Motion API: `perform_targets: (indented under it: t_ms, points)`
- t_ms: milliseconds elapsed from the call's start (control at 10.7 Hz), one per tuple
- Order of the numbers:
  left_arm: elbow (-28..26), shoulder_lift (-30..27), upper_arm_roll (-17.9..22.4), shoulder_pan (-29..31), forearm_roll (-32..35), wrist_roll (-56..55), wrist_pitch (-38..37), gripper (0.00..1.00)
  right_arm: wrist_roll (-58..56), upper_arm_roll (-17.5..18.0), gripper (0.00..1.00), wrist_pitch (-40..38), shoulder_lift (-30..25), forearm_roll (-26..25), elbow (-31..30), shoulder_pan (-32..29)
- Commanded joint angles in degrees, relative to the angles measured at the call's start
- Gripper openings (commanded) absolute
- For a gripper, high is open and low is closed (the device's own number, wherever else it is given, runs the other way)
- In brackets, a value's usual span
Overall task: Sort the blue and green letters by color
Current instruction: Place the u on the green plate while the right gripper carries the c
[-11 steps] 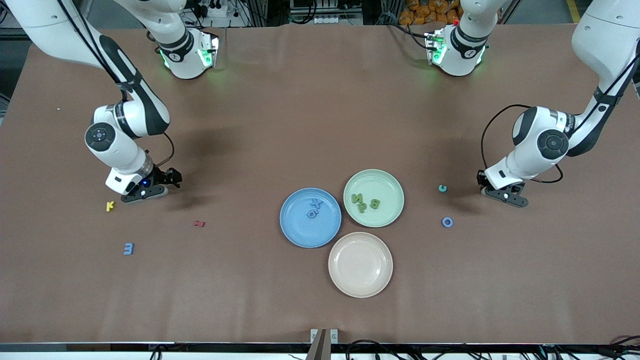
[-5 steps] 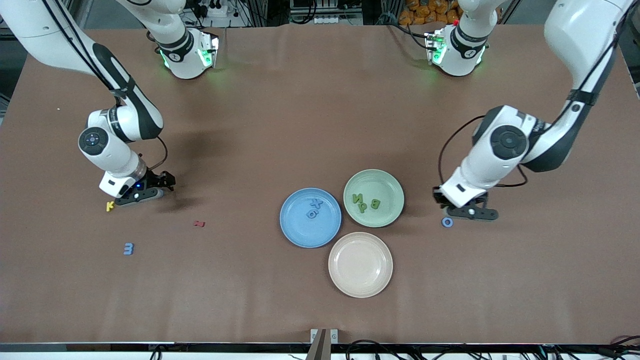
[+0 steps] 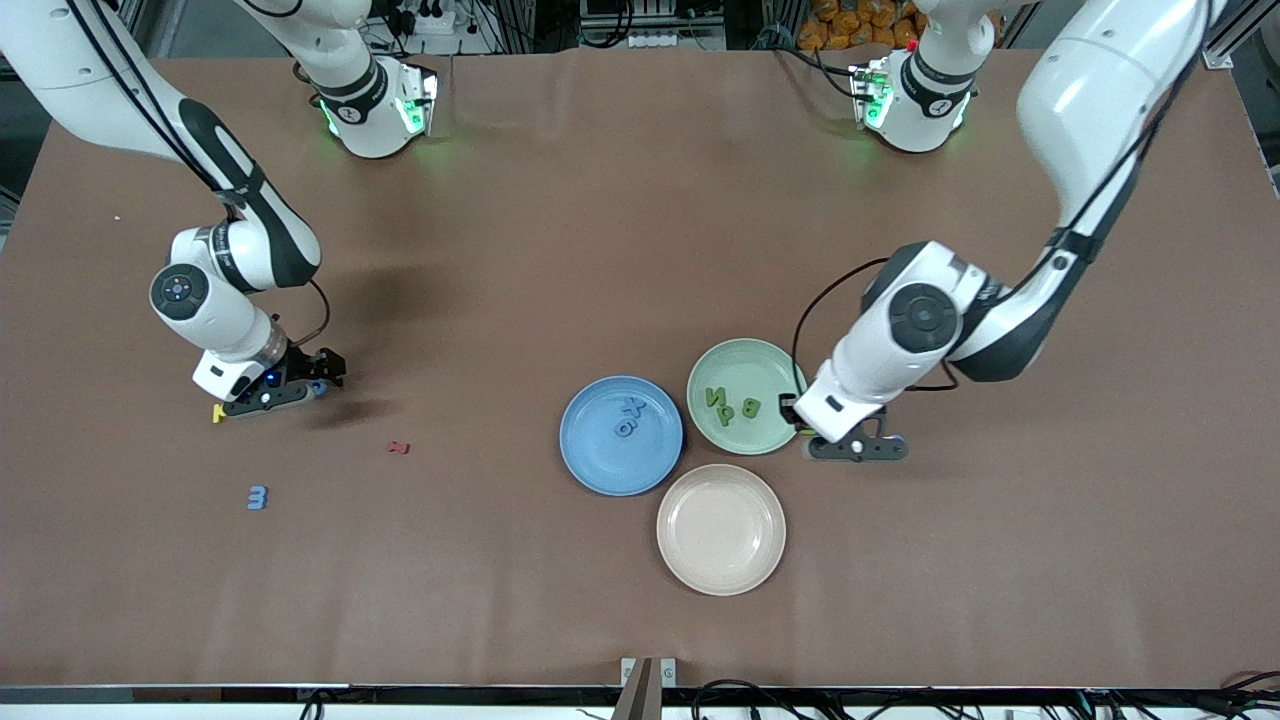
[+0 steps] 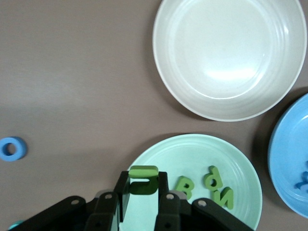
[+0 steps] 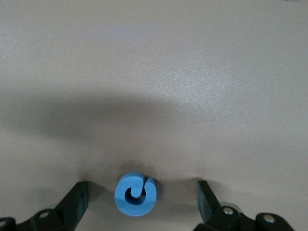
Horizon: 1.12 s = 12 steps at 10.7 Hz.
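The left gripper (image 4: pixel 143 202), clenched on a green letter (image 4: pixel 143 179), hangs over the green plate (image 4: pixel 202 154) rim (release comes next, I judge). Toward the right arm's end, the right gripper (image 5: pixel 139 202) straddles a blue letter (image 5: pixel 135 193), spread apart.

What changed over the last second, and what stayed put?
The left gripper, shut on a small green letter, swung from the table's left-arm end to the green plate's edge. The right gripper, open around a small blue letter, crept toward the yellow K. Plates and their letters stayed.
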Motion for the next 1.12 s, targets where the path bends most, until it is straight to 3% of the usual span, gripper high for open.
perform_targets:
  t_ms: [0, 94, 188, 281, 375, 562, 844, 1031]
  points:
    - [5.5, 2.6, 9.3, -12.5, -1.2, -5.2, -1.7, 0.0, 1.3, 0.8, 0.01, -0.3, 0.7, -0.8, 1.0, -1.0]
    - [5.7, 3.0, 10.0, -13.1, -1.4, -6.1, -1.7, 0.0, 1.4, 0.8, 0.0, -0.3, 0.7, -0.8, 1.3, -0.9]
    - [6.6, 3.7, 10.1, -13.2, -2.3, -6.2, -1.7, 0.08, 1.3, 0.8, 0.0, -0.4, 0.7, -0.7, 1.4, -0.9]
    - [7.3, 4.1, 10.2, -14.1, -2.3, -6.2, -1.7, 0.41, 2.1, 0.8, 0.0, -0.4, 0.7, -0.7, 1.6, -0.7]
    - [7.3, 3.8, 10.2, -14.3, -1.9, -6.2, -1.8, 0.99, 3.6, 1.0, 0.0, -0.8, 0.6, -0.6, 1.6, -0.4]
    - [7.3, 1.9, 10.2, -13.8, -1.6, -6.2, -2.6, 1.0, 8.5, 3.0, 0.0, -5.9, 0.0, -0.6, 3.4, 0.3]
    - [8.2, -6.0, 10.1, -10.4, -2.2, -5.8, -8.9, 1.0, 22.9, 13.7, 0.0, -20.4, 0.2, 0.1, 11.2, 0.0]
    - [8.2, -11.1, 9.6, -7.4, -2.2, -5.4, -11.8, 1.0, 24.7, 16.4, 0.0, -24.9, 0.6, 12.5, 16.4, 1.9]
